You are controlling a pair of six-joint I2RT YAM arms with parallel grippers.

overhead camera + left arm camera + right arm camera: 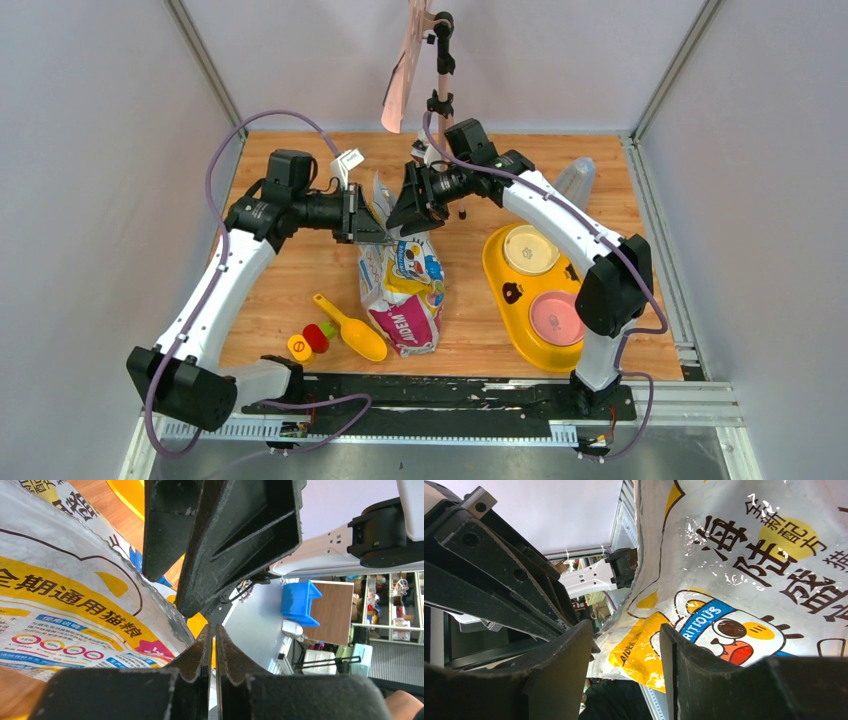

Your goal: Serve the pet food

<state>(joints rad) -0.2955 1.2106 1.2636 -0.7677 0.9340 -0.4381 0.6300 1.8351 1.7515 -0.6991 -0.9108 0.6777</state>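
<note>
A wooden desk (300, 270) is sitting inside pale grey walls. The printed pet food bag (405, 295) is standing upright at its centre, with the mouth end up at the grippers. The pet food itself is hidden in every view. A yellow scoop (352, 330) is lying left of the bag, and a yellow twin-bowl feeder (500, 262) is lying right of it. Both arms are bending inward and meeting at the bag's mouth. The left gripper (372, 230) is pinching the top edge, jaws almost together. The right gripper (400, 222) is holding its jaws apart, with the bag's edge in the gap.
</note>
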